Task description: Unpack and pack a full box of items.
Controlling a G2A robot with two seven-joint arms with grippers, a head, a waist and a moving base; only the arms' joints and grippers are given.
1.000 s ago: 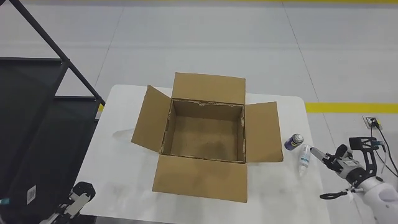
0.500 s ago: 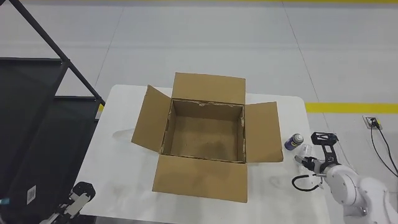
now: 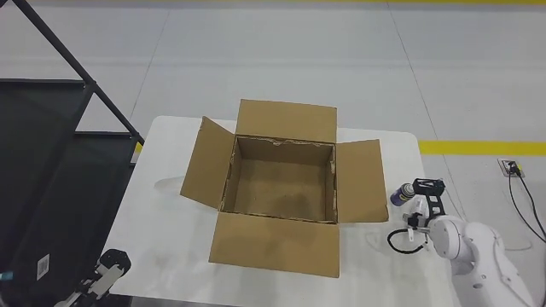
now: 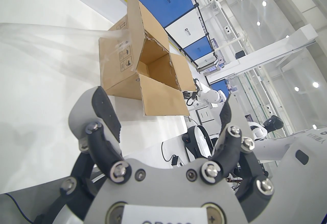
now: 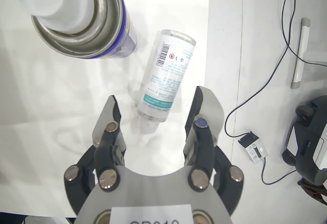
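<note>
Right tool (image 5: 155,102) hangs spread wide, grasping nothing, over the clear bottle (image 5: 167,70), which lies on its side on the desk (image 5: 63,97) just beside the upright spray can (image 5: 84,18), right of the open box (image 3: 281,189). Cap end points back at the wrist, long axis running between the fingers (image 5: 203,105). Looks light, smooth, likely to roll: pinch across the labelled middle.

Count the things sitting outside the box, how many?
2. A spray can stands upright beside the box's flap; a clear bottle lies on its side next to it, below the open right gripper. None seem hidden.
</note>
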